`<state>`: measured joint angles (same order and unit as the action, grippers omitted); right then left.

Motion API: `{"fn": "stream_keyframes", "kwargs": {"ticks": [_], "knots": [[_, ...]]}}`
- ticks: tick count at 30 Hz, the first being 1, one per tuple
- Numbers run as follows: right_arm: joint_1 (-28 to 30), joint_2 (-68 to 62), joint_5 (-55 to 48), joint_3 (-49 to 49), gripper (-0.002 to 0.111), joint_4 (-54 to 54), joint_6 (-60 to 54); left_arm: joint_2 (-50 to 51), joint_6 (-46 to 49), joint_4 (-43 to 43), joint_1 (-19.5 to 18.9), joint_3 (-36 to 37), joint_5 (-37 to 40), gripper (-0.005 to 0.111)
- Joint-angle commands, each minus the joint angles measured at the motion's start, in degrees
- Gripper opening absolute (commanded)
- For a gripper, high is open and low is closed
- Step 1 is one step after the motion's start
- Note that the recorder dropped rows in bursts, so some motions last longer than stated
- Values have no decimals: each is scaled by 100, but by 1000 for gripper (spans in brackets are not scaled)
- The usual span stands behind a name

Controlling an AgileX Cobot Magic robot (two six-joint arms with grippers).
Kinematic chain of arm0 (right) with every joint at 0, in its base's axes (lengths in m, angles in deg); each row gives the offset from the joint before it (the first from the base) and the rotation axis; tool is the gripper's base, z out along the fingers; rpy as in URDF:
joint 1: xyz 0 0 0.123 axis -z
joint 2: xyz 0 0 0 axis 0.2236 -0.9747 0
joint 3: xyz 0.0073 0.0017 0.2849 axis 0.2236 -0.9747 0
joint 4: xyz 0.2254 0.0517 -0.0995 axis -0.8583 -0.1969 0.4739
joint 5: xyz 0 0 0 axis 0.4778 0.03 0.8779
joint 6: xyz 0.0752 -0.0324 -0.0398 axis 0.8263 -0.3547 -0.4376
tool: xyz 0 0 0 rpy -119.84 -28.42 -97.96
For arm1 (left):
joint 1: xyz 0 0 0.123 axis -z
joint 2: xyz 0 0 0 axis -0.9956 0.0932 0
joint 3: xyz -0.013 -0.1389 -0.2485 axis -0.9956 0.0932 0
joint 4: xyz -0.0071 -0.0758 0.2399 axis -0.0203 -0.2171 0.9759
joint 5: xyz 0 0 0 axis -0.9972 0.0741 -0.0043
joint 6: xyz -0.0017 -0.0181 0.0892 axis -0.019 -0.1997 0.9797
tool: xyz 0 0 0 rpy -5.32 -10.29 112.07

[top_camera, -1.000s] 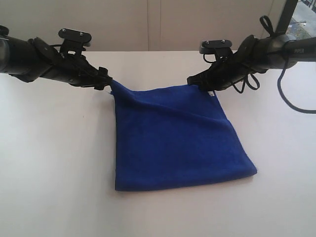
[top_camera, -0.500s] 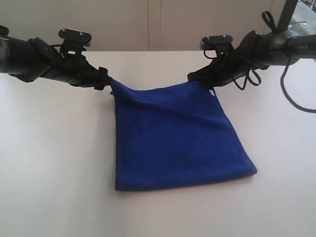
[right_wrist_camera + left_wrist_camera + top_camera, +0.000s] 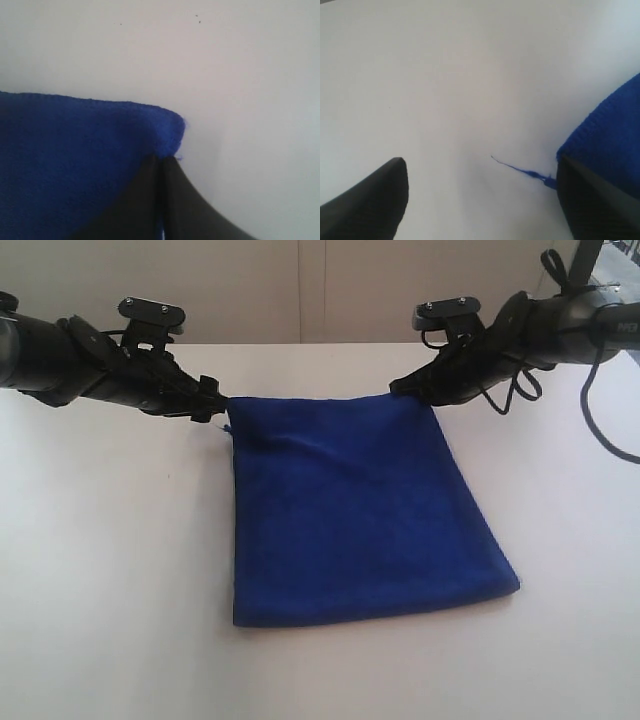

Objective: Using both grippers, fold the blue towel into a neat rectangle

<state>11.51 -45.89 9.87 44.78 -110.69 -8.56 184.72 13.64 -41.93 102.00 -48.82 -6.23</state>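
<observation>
The blue towel [image 3: 360, 510] lies folded on the white table, its far edge stretched straight between the two arms. My right gripper [image 3: 400, 388] is at the far right corner. In the right wrist view its jaws [image 3: 161, 159] are pressed together on that corner of the blue towel [image 3: 75, 150]. At the far left corner my left gripper [image 3: 215, 405] sits low. The left wrist view shows it [image 3: 481, 165] wide open over bare table, crossed only by a loose blue thread [image 3: 520, 170]. The blue towel [image 3: 612, 135] lies outside one finger, not between the two.
The white table [image 3: 110, 570] spreads round the towel on all sides, with its far edge [image 3: 320, 344] against a pale wall. Black cables [image 3: 590, 430] loop down from the right arm at the right side.
The right gripper closed on the far right corner and pulled it back and to the right. The towel's far edge now lies straight, without the earlier sag. The left arm has not moved.
</observation>
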Motion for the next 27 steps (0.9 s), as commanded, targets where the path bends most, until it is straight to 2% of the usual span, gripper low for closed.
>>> {"fn": "stream_keyframes", "kwargs": {"ticks": [1, 27], "knots": [[91, 8, 53, 12, 0, 92, 24, -59, -27, -69, -2, -12, 68, 83], [141, -263, 377, -1, 0, 181, 24, -59, -27, -69, -2, -12, 25, 83]]}}
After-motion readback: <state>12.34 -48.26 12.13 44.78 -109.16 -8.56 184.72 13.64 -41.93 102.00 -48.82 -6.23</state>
